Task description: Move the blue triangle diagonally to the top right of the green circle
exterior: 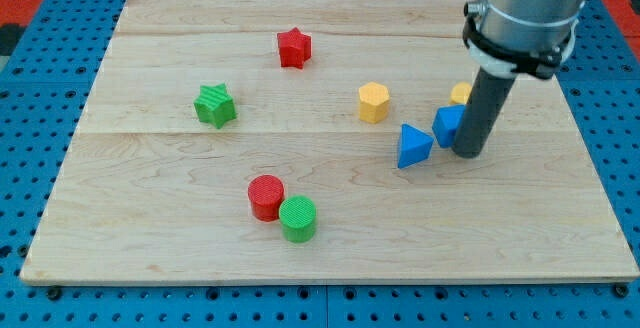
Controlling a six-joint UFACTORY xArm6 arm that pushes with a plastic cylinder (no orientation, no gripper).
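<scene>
One blue triangle point(413, 146) lies far up and right of the green circle point(297, 218), with our tool, the bare rod's tip point(467, 153), holding nothing, just right of the triangle. We should push slowly leftward and down, avoiding the blue block point(448, 123) beside it.

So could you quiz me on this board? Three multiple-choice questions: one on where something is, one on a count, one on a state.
1. Where is the blue triangle relative to the green circle?
A. upper right
B. lower left
C. directly below

2. How many red blocks are there?
A. one
B. two
C. four

3. The red circle and the green circle are
A. stacked
B. side by side, close together
C. at opposite edges

Answers: 1 A, it lies toward the view's right and top, near my tip. 2 B, a red star and the red circle. 3 B, they sit together.
</scene>
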